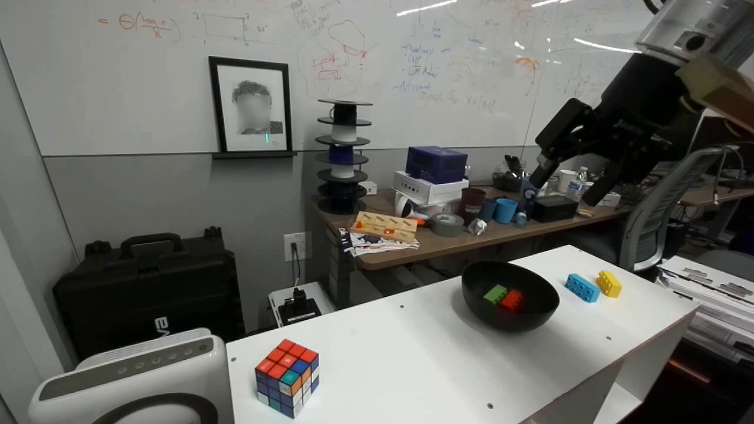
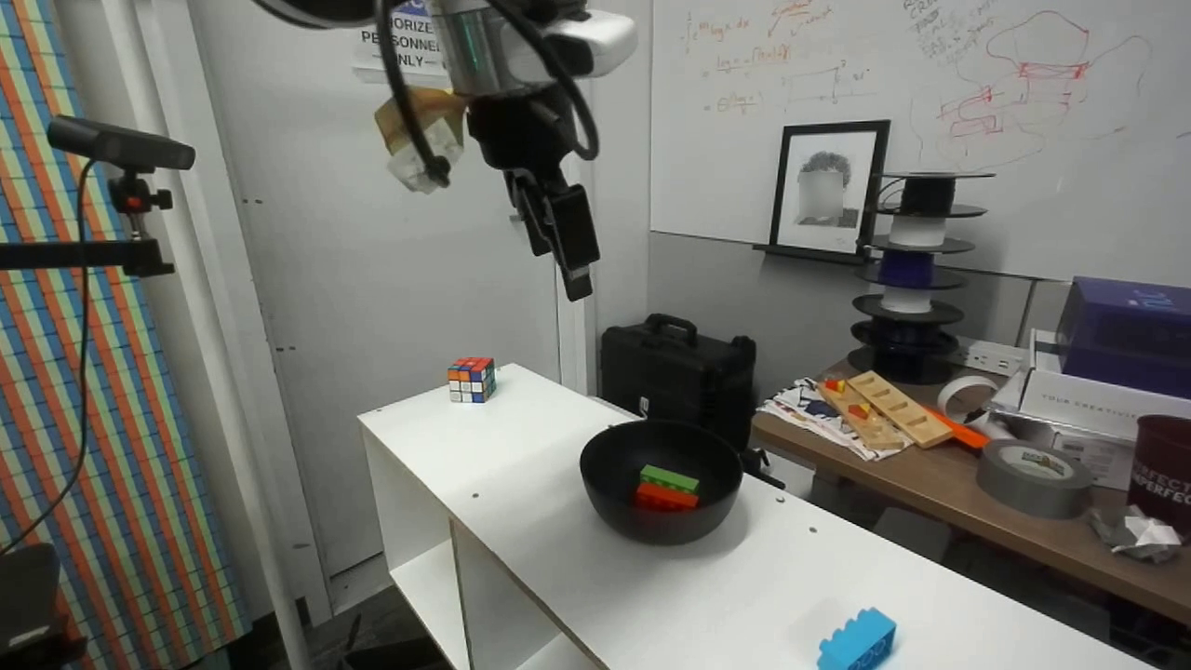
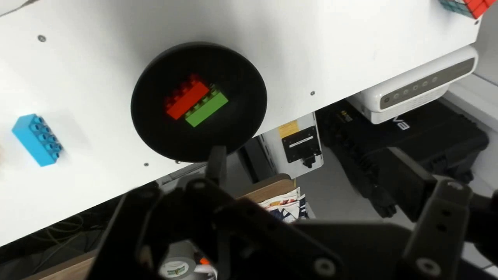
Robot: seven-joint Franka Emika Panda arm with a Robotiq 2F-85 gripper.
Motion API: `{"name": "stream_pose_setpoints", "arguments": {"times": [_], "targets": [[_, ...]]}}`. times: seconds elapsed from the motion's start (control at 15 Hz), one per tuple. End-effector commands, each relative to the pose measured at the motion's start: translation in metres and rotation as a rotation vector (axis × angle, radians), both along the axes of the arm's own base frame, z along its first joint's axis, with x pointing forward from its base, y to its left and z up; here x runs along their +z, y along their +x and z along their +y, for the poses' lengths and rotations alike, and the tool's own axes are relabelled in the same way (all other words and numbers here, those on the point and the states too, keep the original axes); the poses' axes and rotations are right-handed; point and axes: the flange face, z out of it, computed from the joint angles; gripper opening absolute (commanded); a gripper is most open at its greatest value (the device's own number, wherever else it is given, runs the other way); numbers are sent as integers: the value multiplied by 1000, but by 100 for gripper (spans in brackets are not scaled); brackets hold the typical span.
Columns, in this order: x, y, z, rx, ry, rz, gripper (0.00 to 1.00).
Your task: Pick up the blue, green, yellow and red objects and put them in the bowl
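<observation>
Apparently the job is half done. The green brick-shaped plastic block (image 1: 495, 294) and the red brick-shaped plastic block (image 1: 511, 300) lie inside the wide, round black bowl (image 1: 512, 319); the light-blue brick-shaped plastic block (image 1: 582, 288) and the yellow brick-shaped plastic block (image 1: 609, 284) are still to go, near each other on the white tabletop (image 1: 389, 359) outside the bowl. Well above the tabletop, the black two-fingered hand (image 1: 564, 188) has its fingers spread wide with nothing between them. In the wrist view the red and green blocks lie side by side, long axes roughly parallel, slanting from lower left to upper right, studs toward the upper left. The blue block slants the opposite way there, studs facing the bowl. The yellow block's long axis, foreshortened in an exterior view, is harder to judge.
</observation>
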Motion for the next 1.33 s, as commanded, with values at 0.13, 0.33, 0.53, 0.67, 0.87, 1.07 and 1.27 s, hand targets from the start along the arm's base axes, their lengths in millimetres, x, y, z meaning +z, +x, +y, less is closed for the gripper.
{"name": "stream_pose_setpoints", "arguments": {"times": [0.13,0.33,0.53,0.67,0.87,1.07,1.27], "targets": [[9,31,-137,14,14,68,100],[-1,42,-219,-14,-12,148,100],[-27,67,-259,-33,-51,197,100],[-56,88,-265,-2,-79,221,100],[-108,117,-256,48,-92,275,100],[-152,135,-244,85,-137,332,100],[-178,144,-238,124,-193,396,100]]}}
